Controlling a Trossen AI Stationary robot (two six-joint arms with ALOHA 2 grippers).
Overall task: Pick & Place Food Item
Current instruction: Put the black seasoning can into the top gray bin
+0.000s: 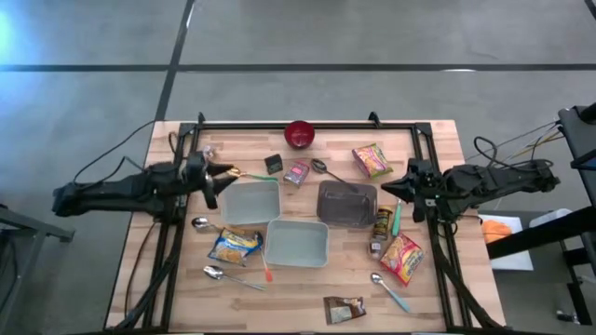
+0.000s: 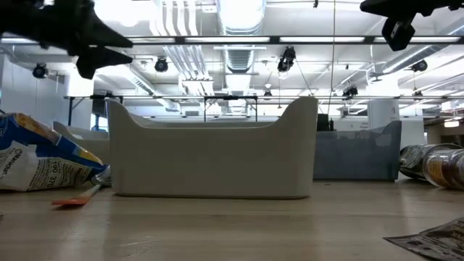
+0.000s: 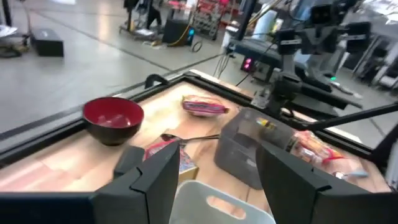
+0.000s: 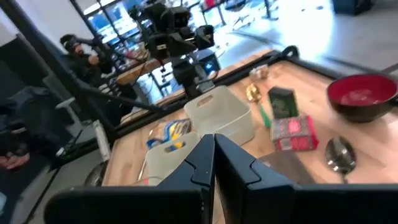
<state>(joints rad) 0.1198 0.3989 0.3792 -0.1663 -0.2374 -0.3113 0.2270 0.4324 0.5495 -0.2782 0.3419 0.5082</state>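
Observation:
Several food packets lie flat on the wooden table: a yellow-red one (image 1: 372,160) at the far right, another (image 1: 402,258) at the near right, a blue-yellow one (image 1: 234,246) at the near left, and a small red packet (image 1: 297,173) near the middle. My left gripper (image 1: 222,174) hovers open and empty above the table's left side, pointing toward the middle (image 3: 219,149). At the right side my right gripper (image 1: 393,189) hangs shut and empty above the table (image 4: 214,140).
Two pale bins (image 1: 250,202) (image 1: 297,242) and a grey bin (image 1: 346,205) stand mid-table. A red bowl (image 1: 299,135) is at the far edge. Spoons (image 1: 388,288), a small dark box (image 1: 274,164), a jar (image 1: 382,223) and a dark packet (image 1: 344,309) lie about.

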